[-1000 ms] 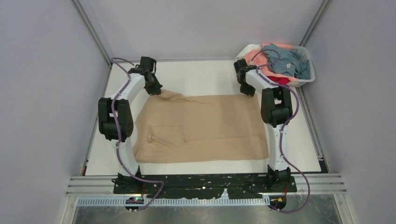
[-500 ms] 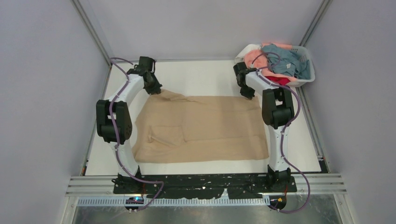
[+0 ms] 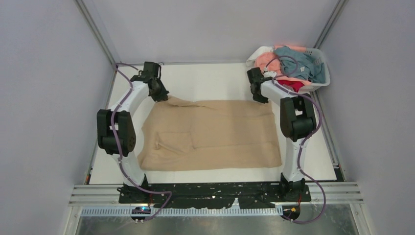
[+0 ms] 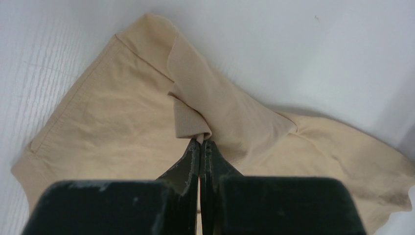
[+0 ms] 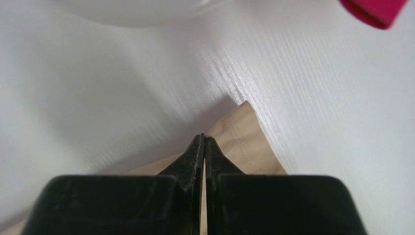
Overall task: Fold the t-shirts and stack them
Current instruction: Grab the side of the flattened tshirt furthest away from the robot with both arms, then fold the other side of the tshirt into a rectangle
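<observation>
A tan shirt (image 3: 210, 134) lies spread on the tabletop (image 3: 210, 81), both arms' jaws clamped on its far corners. The right jaws pinch only the corner's tip, which may slip free on lifting; the left jaws hold bunched cloth, so the fold may go crooked.

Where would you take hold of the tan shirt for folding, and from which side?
Probably its two far corners, from above. The tan shirt lies spread flat, so pinching both ends lets the far edge travel evenly toward the near edge. The left gripper is shut on the bunched far-left corner, the right gripper on the far-right one.
</observation>
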`<state>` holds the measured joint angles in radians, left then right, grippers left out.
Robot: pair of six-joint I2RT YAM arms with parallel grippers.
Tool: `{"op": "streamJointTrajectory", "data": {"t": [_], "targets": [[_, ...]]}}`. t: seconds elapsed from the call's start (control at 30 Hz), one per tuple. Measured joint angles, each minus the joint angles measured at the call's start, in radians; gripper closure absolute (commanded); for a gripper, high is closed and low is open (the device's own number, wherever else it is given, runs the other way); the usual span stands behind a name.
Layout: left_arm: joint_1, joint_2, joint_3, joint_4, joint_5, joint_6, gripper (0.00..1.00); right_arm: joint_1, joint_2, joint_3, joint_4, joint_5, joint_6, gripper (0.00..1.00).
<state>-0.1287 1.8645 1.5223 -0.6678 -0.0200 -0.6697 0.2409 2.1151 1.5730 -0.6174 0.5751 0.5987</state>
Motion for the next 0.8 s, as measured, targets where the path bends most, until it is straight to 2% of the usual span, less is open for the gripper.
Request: {"op": "streamJointTrajectory", "data": {"t": [0.33,0.6,0.8], "targets": [[-0.002,-0.191,-0.210,0.024,0.006,-0.003,1.00,0.051,-0.229,-0.222,0.146,0.009,-0.076,0.94],[-0.022,-0.390,-0.424,0.014,0.006,-0.013,1.00,0.093,-0.361,-0.381,0.178,0.039,-0.106,0.94],[-0.037,-0.540,-0.483,-0.036,-0.005,-0.041,1.00,0.112,-0.483,-0.476,0.181,0.085,-0.127,0.94]]}}
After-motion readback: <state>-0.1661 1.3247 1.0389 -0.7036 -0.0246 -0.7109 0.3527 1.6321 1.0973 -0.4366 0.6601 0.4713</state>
